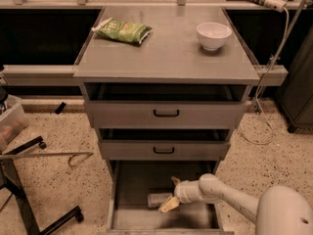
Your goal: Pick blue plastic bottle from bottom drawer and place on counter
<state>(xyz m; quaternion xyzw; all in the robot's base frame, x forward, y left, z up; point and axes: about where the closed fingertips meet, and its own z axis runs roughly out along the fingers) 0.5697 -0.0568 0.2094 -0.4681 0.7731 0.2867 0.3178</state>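
Observation:
The bottom drawer [128, 195] is pulled open below the cabinet. The blue plastic bottle [157, 199] lies on its side on the drawer floor, near the middle. My gripper [171, 194] reaches in from the right on a white arm, with its yellowish fingers [169, 204] spread open around the bottle's right end, one finger behind and one in front. The counter [166, 48] is the grey top of the cabinet.
A green snack bag [122, 31] lies at the counter's back left and a white bowl [213, 35] at its back right. Two upper drawers with black handles [166, 113] are slightly open. A black stand [29, 199] and a bin stand at the left on the floor.

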